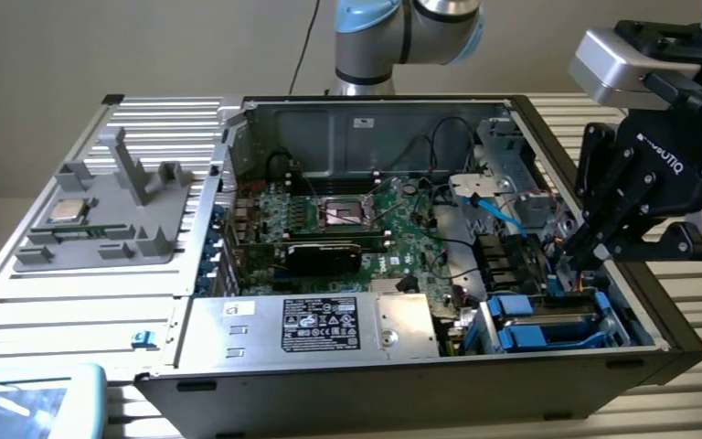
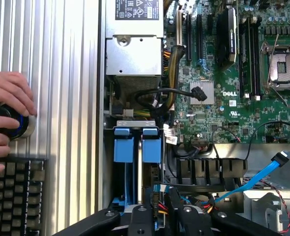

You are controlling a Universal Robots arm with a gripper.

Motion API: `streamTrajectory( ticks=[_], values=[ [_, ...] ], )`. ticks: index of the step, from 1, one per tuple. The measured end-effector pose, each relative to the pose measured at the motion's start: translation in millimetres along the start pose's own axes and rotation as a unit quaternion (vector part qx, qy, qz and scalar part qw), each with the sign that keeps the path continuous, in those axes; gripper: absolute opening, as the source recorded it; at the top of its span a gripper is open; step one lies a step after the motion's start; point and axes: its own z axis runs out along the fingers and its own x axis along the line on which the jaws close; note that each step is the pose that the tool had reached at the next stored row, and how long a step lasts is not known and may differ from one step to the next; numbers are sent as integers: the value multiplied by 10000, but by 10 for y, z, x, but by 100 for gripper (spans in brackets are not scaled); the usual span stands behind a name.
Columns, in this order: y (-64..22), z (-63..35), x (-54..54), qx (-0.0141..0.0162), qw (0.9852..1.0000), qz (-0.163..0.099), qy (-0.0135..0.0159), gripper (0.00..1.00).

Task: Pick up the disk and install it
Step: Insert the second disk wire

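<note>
Arm [image 1: 406, 32]: I am showing a silver tube and pale blue joint caps, rounded and glossy.
Wrist block [image 1: 625, 64]: I am wearing a light grey metal housing with rounded corners, joined to black parts beneath.
Gripper [image 1: 595, 256]: I am showing black linkage fingers with round pivot pins and white lettering printed on the black body.
Fingers [image 2: 182, 216]: I am showing matt black bars with bolt heads at the joints.
Cable [image 1: 306, 41]: I am trailing a thin dark lead beside the arm.

arm: reaching down | hand [image 1: 577, 261]: pointing downward, fingers narrowly parted
</note>
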Motion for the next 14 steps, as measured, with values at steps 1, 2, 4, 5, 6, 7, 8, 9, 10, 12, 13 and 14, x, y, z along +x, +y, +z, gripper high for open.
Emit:
streamTrajectory(
  ticks=[1,2,4,5,6,7,8,9,10,12,13,14],
  values=[
    [0,0,0,0,10000,0,0,22],
    [0,0,0,0,10000,0,0,16],
    [-2,-1,0,0,10000,-1,1,11],
    [-9,-2,-2,4,10000,-10,2,11],
    [-13,-1,-2,15,10000,-24,2,11],
    [-17,-1,-2,27,10000,-41,3,11],
    [-24,-2,-3,35,10000,-59,4,11],
    [-33,-3,-4,41,10000,-77,4,11],
    [-45,-3,-4,42,9999,-94,1,11],
    [-60,-5,-4,42,9999,-139,-7,11],
    [-65,-5,-4,42,9998,-170,-15,11],
    [-69,-5,-4,42,9998,-202,-24,11]
  ],
)
